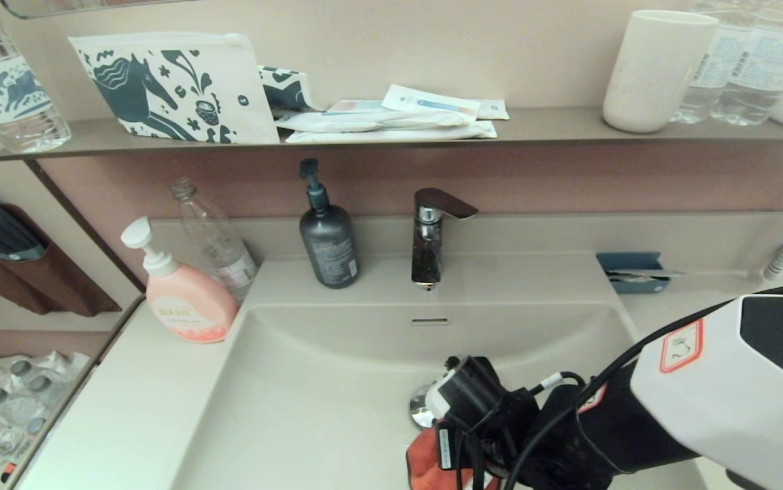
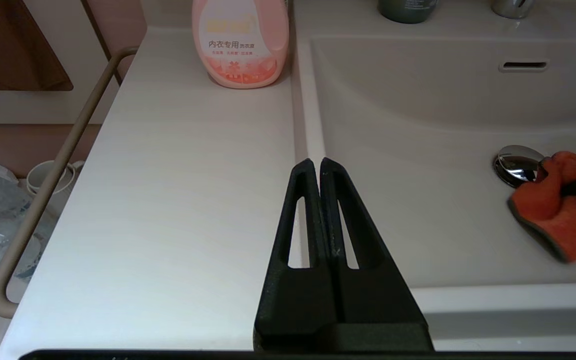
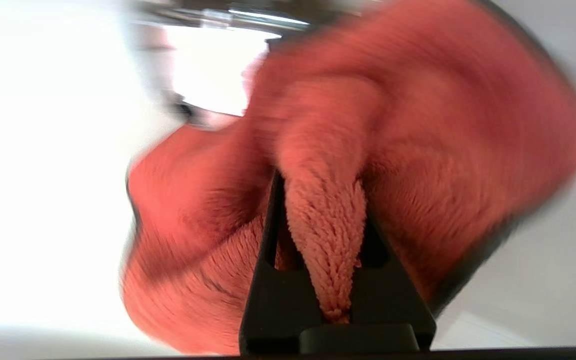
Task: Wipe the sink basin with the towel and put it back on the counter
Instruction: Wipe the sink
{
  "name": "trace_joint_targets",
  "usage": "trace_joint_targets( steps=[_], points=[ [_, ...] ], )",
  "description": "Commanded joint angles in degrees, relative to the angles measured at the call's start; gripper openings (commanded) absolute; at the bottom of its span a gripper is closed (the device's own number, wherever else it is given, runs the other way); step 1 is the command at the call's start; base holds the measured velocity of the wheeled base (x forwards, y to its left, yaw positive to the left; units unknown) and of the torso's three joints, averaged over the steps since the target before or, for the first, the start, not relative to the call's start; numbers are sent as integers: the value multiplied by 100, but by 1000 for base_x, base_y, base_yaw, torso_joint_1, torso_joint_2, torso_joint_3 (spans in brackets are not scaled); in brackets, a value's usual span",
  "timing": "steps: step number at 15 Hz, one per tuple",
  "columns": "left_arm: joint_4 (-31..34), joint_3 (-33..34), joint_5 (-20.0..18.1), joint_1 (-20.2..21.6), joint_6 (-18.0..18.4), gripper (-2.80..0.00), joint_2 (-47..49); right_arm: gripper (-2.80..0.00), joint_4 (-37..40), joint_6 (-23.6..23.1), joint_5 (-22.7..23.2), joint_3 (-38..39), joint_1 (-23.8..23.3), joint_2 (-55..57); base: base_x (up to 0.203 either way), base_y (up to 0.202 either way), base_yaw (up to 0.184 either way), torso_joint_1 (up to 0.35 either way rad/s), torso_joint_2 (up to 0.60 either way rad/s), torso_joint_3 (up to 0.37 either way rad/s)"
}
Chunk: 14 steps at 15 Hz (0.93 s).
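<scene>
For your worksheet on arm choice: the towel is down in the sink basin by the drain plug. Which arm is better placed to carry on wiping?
The right. The right gripper is shut on the towel inside the sink basin, beside the drain plug. The left gripper is shut, holding nothing, over the counter.

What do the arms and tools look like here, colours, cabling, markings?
Right arm: glossy white shell with a black panel and a red-bordered sticker, black wrist wrapped in loose black cables, small white labels. Right tool and left tool: matte black, tapered triangular fingers with long slots.
</scene>
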Motion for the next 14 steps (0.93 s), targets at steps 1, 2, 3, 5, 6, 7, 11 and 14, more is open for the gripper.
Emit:
trace_joint_targets(
  steps=[1,2,3,5,6,7,11,14],
  points=[
    [-2,0,-2,0,-2,-280,9,-280,14,31,36,-437,228,507,0,0,0,0,0,0],
    [-2,0,-2,0,-2,-280,9,-280,23,32,62,-592,287,542,0,0,0,0,0,0],
    [-2,0,-2,0,-2,-280,9,-280,32,32,101,-685,318,573,0,0,0,0,0,0],
    [-2,0,-2,0,-2,-280,9,-280,26,28,112,-1063,362,696,0,0,0,0,0,0],
    [-2,0,-2,0,-2,-280,9,-280,25,25,110,-1227,389,751,0,0,0,0,0,0],
    [-2,0,-2,0,-2,-280,9,-280,23,23,90,-1369,430,789,0,0,0,0,0,0],
    [-2,0,-2,0,-2,-280,9,-280,-10,-8,53,-1847,533,949,0,0,0,0,0,0],
    [-2,0,-2,0,-2,-280,9,-280,-37,-12,45,-2343,535,1155,0,0,0,0,0,0]
  ],
)
